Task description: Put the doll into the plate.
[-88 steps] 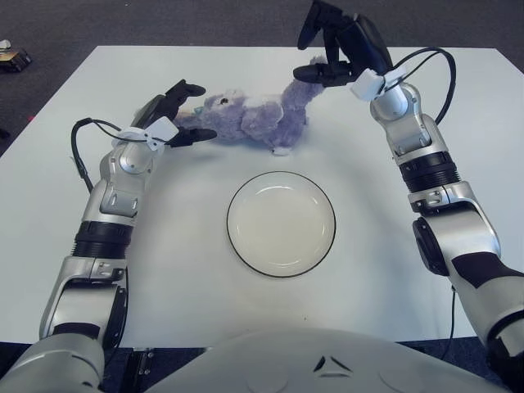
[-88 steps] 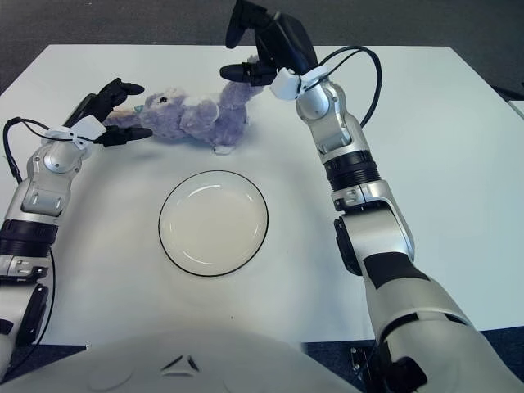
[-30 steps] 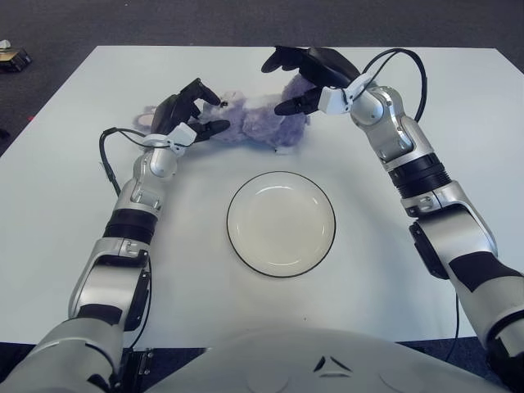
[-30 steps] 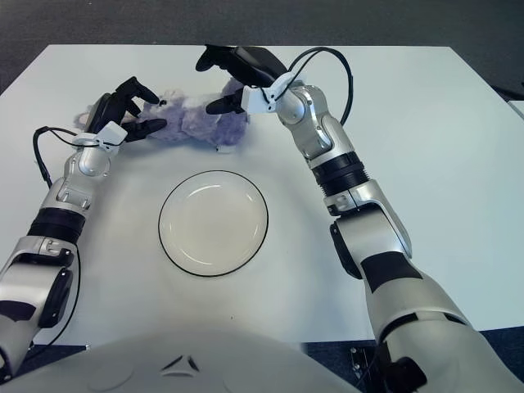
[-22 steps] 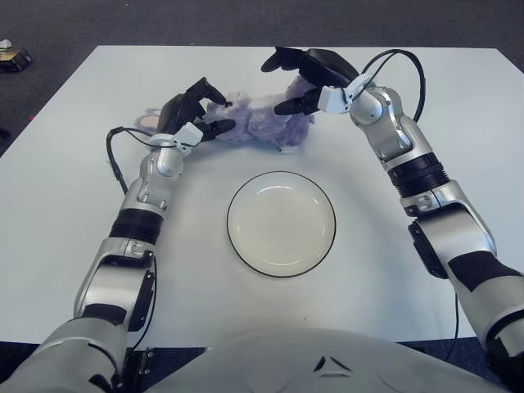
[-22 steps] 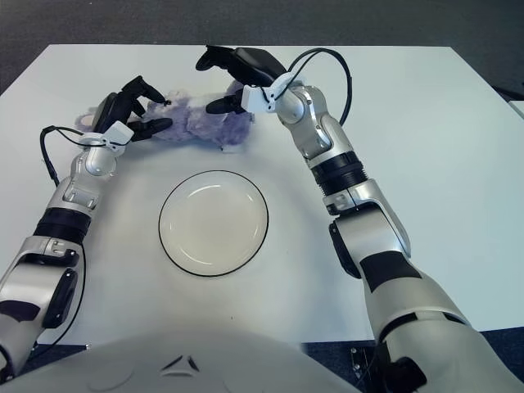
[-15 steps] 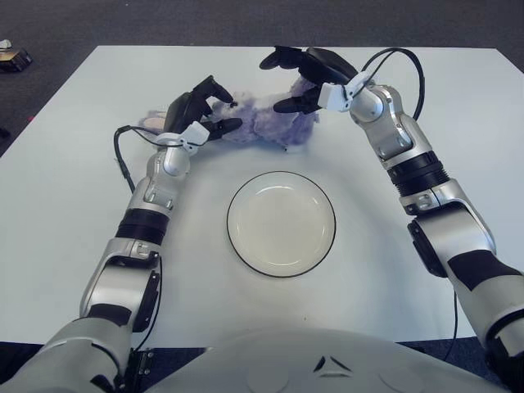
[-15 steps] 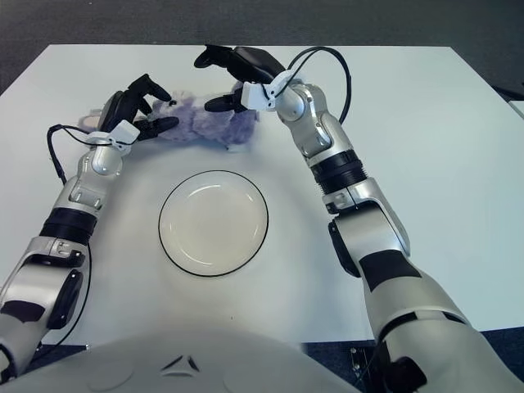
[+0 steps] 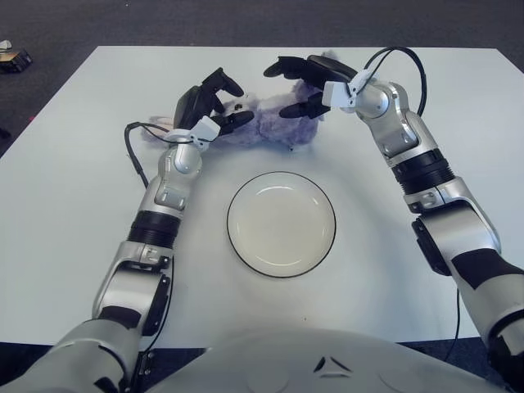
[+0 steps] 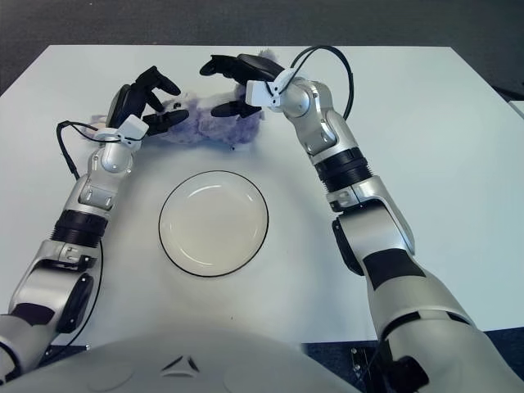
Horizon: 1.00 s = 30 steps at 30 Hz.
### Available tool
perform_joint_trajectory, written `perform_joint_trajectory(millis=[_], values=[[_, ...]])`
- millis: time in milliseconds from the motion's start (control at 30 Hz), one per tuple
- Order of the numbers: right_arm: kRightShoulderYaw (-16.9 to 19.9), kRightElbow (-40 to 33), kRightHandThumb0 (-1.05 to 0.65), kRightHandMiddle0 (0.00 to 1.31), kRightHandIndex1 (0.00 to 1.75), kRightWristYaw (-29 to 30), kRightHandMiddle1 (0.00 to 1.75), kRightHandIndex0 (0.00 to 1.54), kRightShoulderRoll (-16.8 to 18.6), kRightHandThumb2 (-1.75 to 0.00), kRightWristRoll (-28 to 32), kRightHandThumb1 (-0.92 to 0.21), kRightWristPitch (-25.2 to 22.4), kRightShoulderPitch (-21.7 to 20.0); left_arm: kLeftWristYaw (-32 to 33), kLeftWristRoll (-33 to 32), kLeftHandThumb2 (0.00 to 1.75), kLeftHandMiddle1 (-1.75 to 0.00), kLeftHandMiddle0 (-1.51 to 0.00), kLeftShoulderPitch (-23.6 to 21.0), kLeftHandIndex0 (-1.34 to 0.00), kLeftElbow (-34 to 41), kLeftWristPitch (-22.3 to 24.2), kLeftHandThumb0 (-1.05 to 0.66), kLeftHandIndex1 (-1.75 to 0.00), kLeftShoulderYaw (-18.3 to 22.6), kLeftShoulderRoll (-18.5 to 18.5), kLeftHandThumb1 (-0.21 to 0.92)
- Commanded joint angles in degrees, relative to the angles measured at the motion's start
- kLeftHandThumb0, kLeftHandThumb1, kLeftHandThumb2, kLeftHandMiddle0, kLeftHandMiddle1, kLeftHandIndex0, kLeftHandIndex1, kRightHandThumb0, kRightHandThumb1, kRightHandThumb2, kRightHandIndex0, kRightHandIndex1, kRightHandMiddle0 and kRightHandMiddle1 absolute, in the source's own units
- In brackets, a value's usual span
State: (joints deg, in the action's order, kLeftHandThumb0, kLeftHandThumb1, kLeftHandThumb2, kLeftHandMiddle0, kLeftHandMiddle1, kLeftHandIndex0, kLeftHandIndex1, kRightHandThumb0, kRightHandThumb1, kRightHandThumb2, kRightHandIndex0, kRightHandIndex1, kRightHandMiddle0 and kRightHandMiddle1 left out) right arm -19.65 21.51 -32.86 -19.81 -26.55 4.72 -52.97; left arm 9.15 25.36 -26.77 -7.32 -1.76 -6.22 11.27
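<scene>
The white desk (image 9: 74,205) carries little: wide bare stretches run along its left and right edges, and open surface lies all round the plate (image 9: 281,223), which sits near the middle, nearer the front edge than the doll. The doll (image 9: 270,123), a purple plush, lies beyond the plate toward the back edge, roughly centred between the side edges and clear of the plate's rim. Its long axis runs left to right, about parallel with the back edge; the head is toward the left, with a dark eye showing between fingers. The left hand (image 9: 206,105) is at the doll's left end, its dark fingers curled round the plush. The right hand (image 9: 303,86) is at the doll's right end, one finger arched over the top and another at the near side, spread open and not gripping the fur. The doll is resting on the desk. Past the desk's back left corner a small object (image 9: 12,57) sits on the dark floor (image 9: 164,20).
</scene>
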Motion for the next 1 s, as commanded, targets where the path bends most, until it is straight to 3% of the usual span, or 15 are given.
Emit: perform_joint_trajectory(millis=[0,100,200,267,867,967], values=[[-0.6,-1.1,-0.95,0.14,0.0,-1.5,0.25,0.33,-1.4,-0.44,-0.8,-0.92,-1.5,-0.8,0.2,0.8,0.13,-1.59,-0.65,1.3,-0.62,1.6,1.5,-0.38,-1.31,-0.2,-0.3,0.92],[-1.1,-1.1,-0.95,0.14,0.0,-2.0,0.24,0.32,-1.7,-0.44,-1.4,-0.92,-1.7,-0.9,0.3,0.8,0.13,-1.59,-0.65,1.4,-0.62,2.2,1.9,-0.38,-1.31,-0.3,-0.5,0.92],[-2.1,-0.7,-0.96,0.14,0.0,-2.8,0.23,0.31,-2.1,-0.43,-2.4,-0.92,-1.9,-1.1,0.7,0.6,0.49,-1.51,-0.65,1.6,-0.64,2.9,1.9,-0.13,-1.18,-0.3,-1.1,0.7],[-2.2,-0.6,-0.97,0.14,0.0,-3.0,0.22,0.31,-2.1,-0.41,-2.5,-0.92,-2.1,-1.1,0.8,0.6,0.61,-1.49,-0.65,1.6,-0.65,3.0,1.9,-0.06,-1.15,-0.3,-1.2,0.63],[-6.6,3.0,-1.0,0.15,0.0,-3.9,0.17,0.31,-2.5,-0.31,-6.9,-0.92,-4.5,0.1,2.3,0.7,0.72,-1.52,-0.63,0.1,-0.67,2.8,0.6,-0.01,-1.1,-0.8,-2.6,0.57],[-8.1,5.8,-1.02,0.09,0.0,-4.5,0.13,0.16,-2.8,-0.29,-8.6,-0.92,-4.5,-0.9,2.9,0.3,0.74,-1.53,-0.63,0.0,-0.67,2.6,-1.1,-0.01,-1.11,-0.9,-2.8,0.56]])
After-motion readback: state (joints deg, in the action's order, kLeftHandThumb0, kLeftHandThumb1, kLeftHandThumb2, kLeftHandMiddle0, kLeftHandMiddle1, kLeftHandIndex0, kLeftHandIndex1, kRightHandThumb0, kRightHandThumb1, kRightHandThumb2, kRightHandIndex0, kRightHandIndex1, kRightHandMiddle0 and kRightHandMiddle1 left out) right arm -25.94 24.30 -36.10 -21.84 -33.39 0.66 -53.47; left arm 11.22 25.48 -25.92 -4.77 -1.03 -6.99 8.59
